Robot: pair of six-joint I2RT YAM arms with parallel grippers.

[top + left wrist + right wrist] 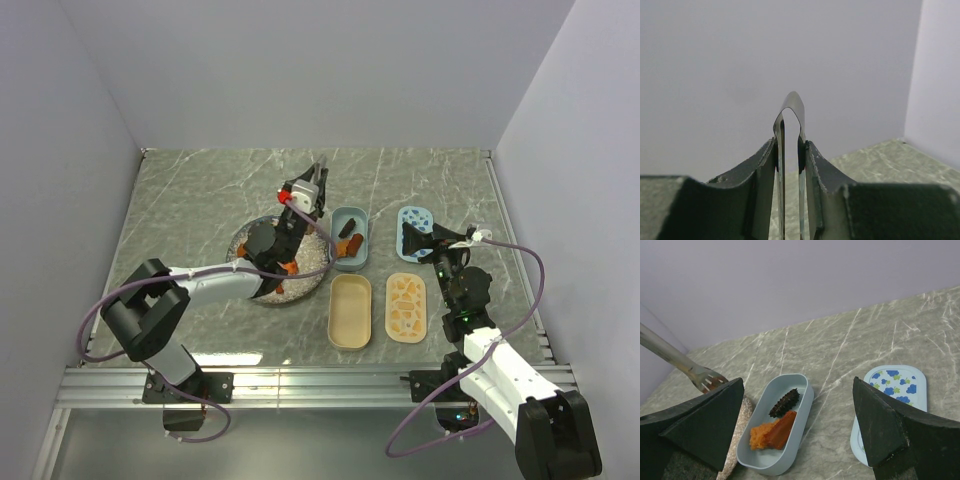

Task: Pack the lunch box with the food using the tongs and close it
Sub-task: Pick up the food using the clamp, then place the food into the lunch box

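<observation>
Tongs (695, 374) clamped over plate (240, 238)

One pair is being gripped by the left claw (790, 145); the right claw (416, 240) is being held apart. Food chunks (776, 429) are being carried in the blue tub (777, 390), beside a second, beige tub (350, 312) and two lids (897, 385) (406, 305).

Your silvery metal tongs (791, 106) stand tilted, spring bend up, arms close together, slotted tip low just left of the pale blue oval tub (785, 384). That tub, right of centre on the marbled grey table (200, 200), holds one dark brown ridged chunk (785, 402) and orange chunks (774, 433). Its blue-flowered lid (895, 385) lies flat to its right. Toward the near edge sit the empty cream oval tub (350, 312) and its yellow-patterned lid (406, 306), side by side.
</observation>
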